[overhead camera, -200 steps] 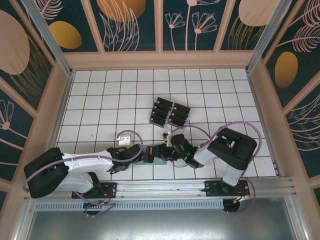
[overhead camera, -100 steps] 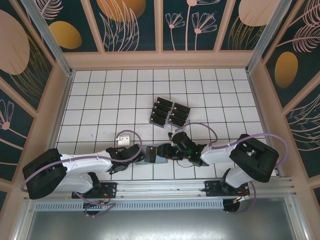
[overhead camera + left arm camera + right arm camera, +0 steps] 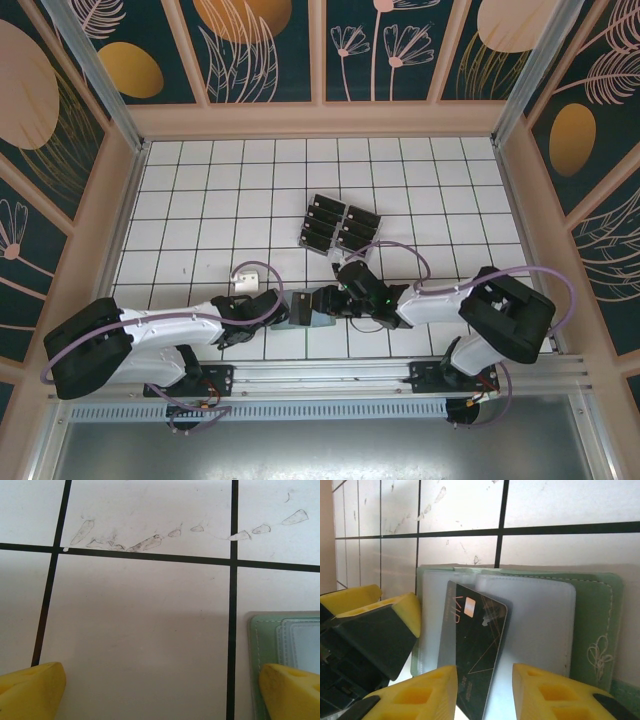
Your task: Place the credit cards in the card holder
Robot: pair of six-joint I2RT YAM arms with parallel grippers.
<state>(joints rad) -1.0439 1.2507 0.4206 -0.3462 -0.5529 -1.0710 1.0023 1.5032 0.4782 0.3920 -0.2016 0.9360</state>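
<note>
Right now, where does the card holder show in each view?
Top external: holder at lower centre, between left hand and right hand.
Left wrist: bottom right corner, partly behind a yellow finger.
Right wrist: centre, open, a black card against it.
Shared landmark: the left hand's yellow finger at the holder's edge.

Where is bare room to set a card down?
Bare tiles lie between the back wall and the credit cards, and beside the left wall. The near middle is crowded: left arm and right arm meet at the card holder.
</note>
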